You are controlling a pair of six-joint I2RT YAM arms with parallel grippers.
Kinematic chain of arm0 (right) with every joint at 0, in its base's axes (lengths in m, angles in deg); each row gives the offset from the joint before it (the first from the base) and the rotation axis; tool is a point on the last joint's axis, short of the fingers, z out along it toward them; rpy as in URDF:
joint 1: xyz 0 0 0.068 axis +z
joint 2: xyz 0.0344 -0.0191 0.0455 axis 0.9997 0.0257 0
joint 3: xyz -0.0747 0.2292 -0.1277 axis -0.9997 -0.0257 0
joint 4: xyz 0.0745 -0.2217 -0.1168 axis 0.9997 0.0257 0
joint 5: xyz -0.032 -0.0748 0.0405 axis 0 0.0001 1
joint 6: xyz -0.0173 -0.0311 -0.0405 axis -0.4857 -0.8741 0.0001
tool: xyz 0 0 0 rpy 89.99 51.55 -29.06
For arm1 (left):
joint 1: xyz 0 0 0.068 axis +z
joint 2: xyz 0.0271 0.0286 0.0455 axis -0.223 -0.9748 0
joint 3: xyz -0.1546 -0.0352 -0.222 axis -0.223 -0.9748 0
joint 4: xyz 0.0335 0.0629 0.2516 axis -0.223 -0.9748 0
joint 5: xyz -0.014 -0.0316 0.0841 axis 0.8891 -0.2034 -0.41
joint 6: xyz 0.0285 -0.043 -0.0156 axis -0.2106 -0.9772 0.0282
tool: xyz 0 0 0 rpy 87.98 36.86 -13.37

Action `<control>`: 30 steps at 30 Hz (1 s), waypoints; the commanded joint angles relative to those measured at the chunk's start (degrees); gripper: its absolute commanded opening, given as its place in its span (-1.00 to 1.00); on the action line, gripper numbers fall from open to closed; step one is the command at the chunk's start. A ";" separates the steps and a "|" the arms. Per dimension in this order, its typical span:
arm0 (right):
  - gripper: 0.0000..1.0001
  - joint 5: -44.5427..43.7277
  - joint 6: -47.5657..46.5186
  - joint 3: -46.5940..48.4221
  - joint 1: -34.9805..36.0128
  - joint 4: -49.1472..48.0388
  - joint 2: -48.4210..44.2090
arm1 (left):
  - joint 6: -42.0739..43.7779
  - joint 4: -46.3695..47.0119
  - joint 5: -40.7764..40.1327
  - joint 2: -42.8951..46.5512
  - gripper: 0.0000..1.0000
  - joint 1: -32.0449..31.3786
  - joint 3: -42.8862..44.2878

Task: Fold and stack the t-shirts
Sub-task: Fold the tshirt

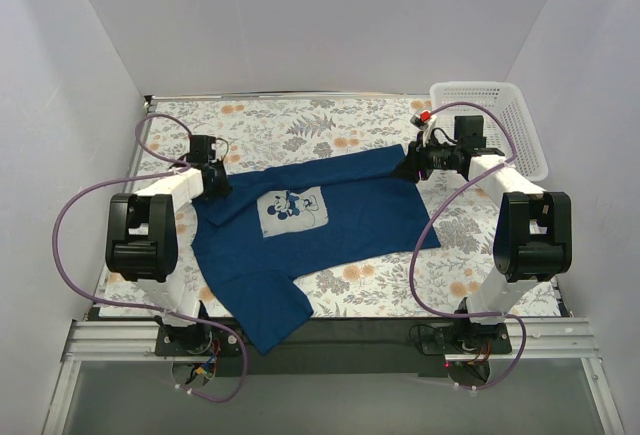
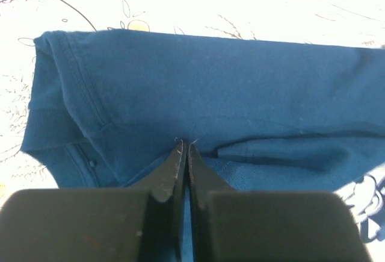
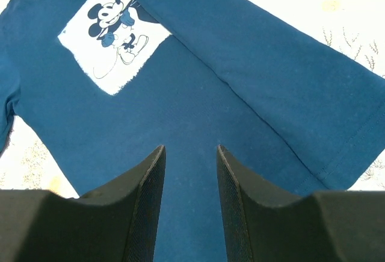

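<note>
- The navy blue t-shirt [image 1: 340, 215] lies spread on the floral tabletop [image 1: 300, 130], reaching from 1 end effector to the other, with its chest side up.
- The left end effector [image 1: 214, 183] sits at the shirt's left far edge. In its wrist view, the left end effector [image 2: 184, 149] has its 2 fingers pressed together, and the tips touch the cloth at a crease. I cannot tell whether any fabric is nipped between them.
- Just beyond those tips, a folded band of the t-shirt [image 2: 228, 87] runs across the view. A stitched sleeve seam [image 2: 81, 87] lies off to the left of the fingers.
- The right end effector [image 1: 408, 168] is at the shirt's right far corner. In its own view, the right end effector [image 3: 190, 149] has its 2 fingers spread, with flat blue cloth showing in the gap between them and nothing gripped.
- Ahead and to the left of the right fingers is the pale square cartoon-mouse print [image 3: 117, 39]. A folded-over strip of the t-shirt [image 3: 271, 81] runs diagonally to their right and ends in a stitched hem.
- In the top view, the print [image 1: 293, 210] lies between the 2 end effectors, nearer the left one.
- A flap of the shirt [image 1: 265, 305] stretches from below the left end effector towards the arm bases.
- A white plastic lattice basket [image 1: 520, 130] stands just beyond the right end effector, apart from the shirt.
</note>
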 commanded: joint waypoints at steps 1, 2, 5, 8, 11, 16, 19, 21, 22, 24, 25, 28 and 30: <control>-0.22 1.59 0.52 0.06 -0.46 -0.11 -1.61 | 0.69 -0.61 1.94 5.76 -0.98 0.10 -0.84; -0.22 1.59 0.52 0.06 -0.46 -0.11 -1.61 | 0.61 -0.61 2.29 6.55 -1.00 0.10 -1.19; -0.21 1.68 0.60 -0.02 -0.55 -0.11 -1.70 | 0.34 -0.61 3.70 9.80 -1.00 0.10 -2.42; -0.21 1.68 0.60 0.06 -0.63 -0.11 -1.79 | -0.01 -1.49 7.03 12.87 -1.00 0.10 -3.39; -0.22 1.77 0.60 0.06 -0.81 -0.11 -1.87 | -0.62 -2.89 11.59 15.34 -1.00 0.02 -4.27; -0.22 1.94 0.69 0.15 -1.07 -0.11 -1.96 | -2.20 -7.19 19.69 16.67 -1.00 -0.95 -5.85; -0.21 2.03 0.69 0.06 -1.25 -0.11 -2.22 | -4.04 -9.83 22.42 16.93 -0.95 -2.70 -7.43; -0.22 2.03 0.69 0.06 -1.34 -0.11 -2.23 | -4.93 -10.89 24.18 17.28 -0.83 -3.67 -8.83; -0.21 2.12 0.69 0.24 -1.34 -0.11 -2.23 | -6.06 -12.72 23.75 17.80 -0.76 -4.11 -8.93; -0.22 2.03 0.78 0.24 -1.43 -0.11 -2.23 | -6.42 -13.79 23.48 19.29 -0.70 -5.17 -9.45; -0.22 2.12 0.69 0.24 -1.43 -0.11 -2.14 | -7.12 -14.41 21.83 22.09 -0.50 -5.52 -9.98; -0.21 2.20 0.78 0.33 -1.43 -0.11 -1.87 | -6.08 -14.68 24.00 29.02 0.08 -6.31 -9.20; -0.21 2.12 0.69 0.24 -1.43 -0.11 -1.79 | -6.25 -13.02 22.61 32.65 0.16 -6.40 -8.49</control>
